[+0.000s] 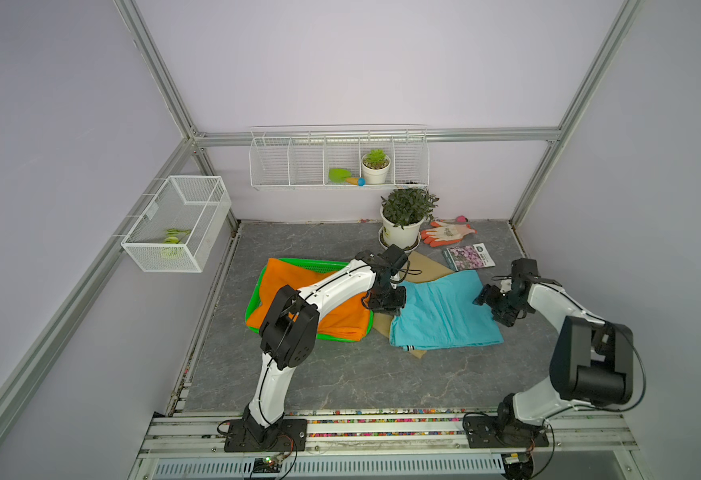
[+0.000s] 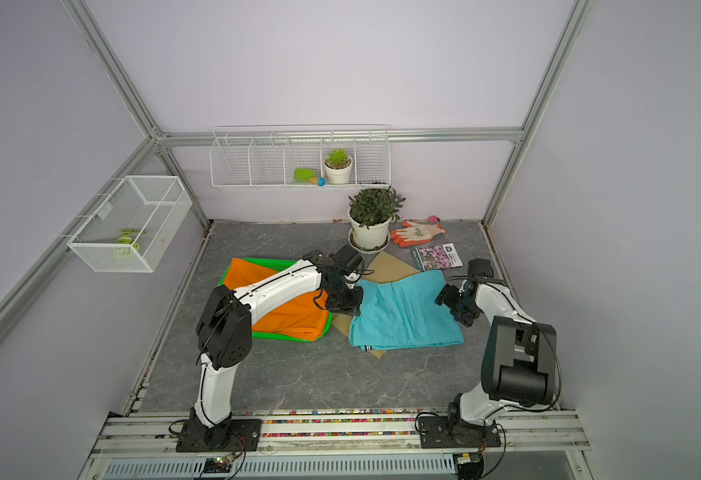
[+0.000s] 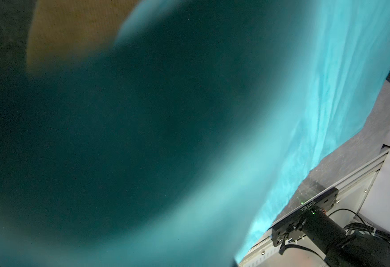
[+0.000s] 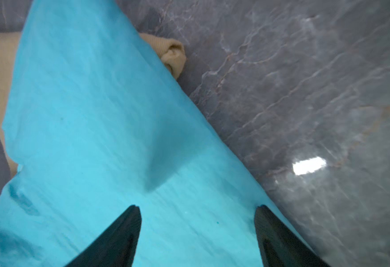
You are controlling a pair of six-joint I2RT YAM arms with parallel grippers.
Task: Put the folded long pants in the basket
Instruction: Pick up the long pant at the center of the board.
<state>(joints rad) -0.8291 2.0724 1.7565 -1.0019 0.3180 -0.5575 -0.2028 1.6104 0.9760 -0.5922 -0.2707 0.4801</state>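
Orange pants (image 1: 340, 318) lie in the green basket (image 1: 252, 300) near the worktop's (image 1: 340, 382) left edge. Mid-worktop, teal pants (image 1: 444, 316) lie over tan pants (image 1: 428, 266). The left gripper (image 1: 384, 305) is pinched closed on the teal pants' basket-side edge; the right gripper (image 1: 484, 297) hovers with jaws spread wide, empty, over their opposite edge.
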